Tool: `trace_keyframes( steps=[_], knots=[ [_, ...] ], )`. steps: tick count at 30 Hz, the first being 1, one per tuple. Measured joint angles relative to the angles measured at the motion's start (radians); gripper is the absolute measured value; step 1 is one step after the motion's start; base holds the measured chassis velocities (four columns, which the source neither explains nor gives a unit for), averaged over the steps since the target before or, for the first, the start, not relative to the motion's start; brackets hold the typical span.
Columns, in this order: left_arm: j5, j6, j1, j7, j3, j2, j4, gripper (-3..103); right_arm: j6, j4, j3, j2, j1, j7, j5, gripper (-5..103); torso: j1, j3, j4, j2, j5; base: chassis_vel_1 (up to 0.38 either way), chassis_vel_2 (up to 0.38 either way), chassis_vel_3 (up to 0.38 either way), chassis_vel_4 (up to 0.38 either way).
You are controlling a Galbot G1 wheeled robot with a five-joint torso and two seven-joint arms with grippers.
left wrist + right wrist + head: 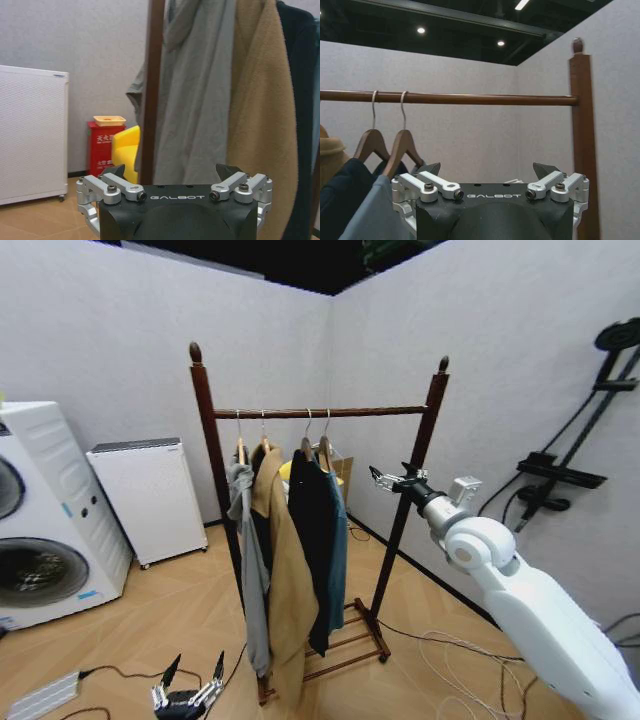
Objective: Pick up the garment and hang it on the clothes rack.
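The clothes rack (320, 412) stands in the room's corner, a dark red-brown wooden frame with a rail and two posts. The garment (338, 540), a teal jacket, hangs from the rightmost wooden hanger on the rail, beside a darker coat, a tan coat and a grey sweatshirt. My right gripper (383, 480) is raised and open, empty, just right of the garment and close to the right post. In the right wrist view the right gripper (486, 167) sits below the rail (470, 98) with the garment (370, 215) beside it. My left gripper (197, 665) hangs low and open near the floor, facing the left post (152, 90).
A washing machine (40, 530) and a white appliance (150, 495) stand along the left wall. A black shower pole (590, 420) is on the right wall. Cables (460, 660) and a power strip (40, 698) lie on the wooden floor. A red box (104, 145) and yellow seat (125, 152) sit behind the rack.
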Motion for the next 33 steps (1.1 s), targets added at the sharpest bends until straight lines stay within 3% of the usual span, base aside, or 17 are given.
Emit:
trace_keyframes(
  steps=[8,10,11,13,18,20,24,26,33],
  knots=[
    [0.000,0.000,0.000,0.000,0.000,0.000,0.000,100,0.003,0.095,0.190,0.039,-0.310,-0.030,-0.027,100,0.000,0.000,-0.0005,0.000,0.0004,-0.142,-0.132,-0.121,-0.143],
    [0.000,0.000,0.000,0.000,0.000,0.000,0.000,100,0.033,0.108,0.269,0.089,-0.453,-0.083,-0.097,100,0.000,0.000,-0.0002,0.000,0.0001,-0.117,-0.123,-0.128,-0.142],
    [0.000,0.000,0.000,0.000,0.000,0.000,0.000,100,0.033,0.108,0.269,0.089,-0.453,-0.083,-0.097,100,0.000,0.000,-0.0002,0.000,0.0001,-0.114,-0.105,-0.127,-0.142],
    [0.000,0.000,0.000,0.000,0.000,0.000,0.000,100,0.081,0.120,0.333,0.152,-0.585,-0.131,-0.211,100,0.000,0.000,0.0000,0.000,0.0000,-0.120,-0.133,-0.150,-0.106],
    [0.000,0.000,0.000,0.000,0.000,0.000,0.000,100,0.119,0.139,0.367,0.213,-0.676,-0.145,-0.315,100,0.000,0.000,0.0001,0.000,0.0000,-0.121,-0.137,-0.132,-0.122],
    [0.000,0.000,0.000,0.000,0.000,0.000,0.000,100,0.171,0.153,0.401,0.267,-0.760,-0.161,-0.418,100,0.000,0.000,-0.0004,0.000,0.0000,-0.132,-0.131,-0.122,-0.131],
    [0.000,0.000,0.000,0.000,0.000,0.000,0.000,100,0.198,0.161,0.420,0.304,-0.804,-0.168,-0.454,100,0.000,0.000,0.0002,0.000,-0.0002,-0.123,-0.124,-0.116,-0.135],
    [0.000,0.000,0.000,0.000,0.000,0.000,0.000,100,0.263,0.162,0.448,0.408,-0.870,-0.199,-0.534,100,0.000,0.000,0.0001,0.000,-0.0001,-0.121,-0.114,-0.123,-0.115],
    [0.000,0.000,0.000,0.000,0.000,0.000,0.000,100,0.345,0.162,0.460,0.524,-0.943,-0.219,-0.643,100,0.000,0.000,-0.0002,0.000,-0.0001,-0.129,-0.126,-0.131,-0.127]
  ],
)
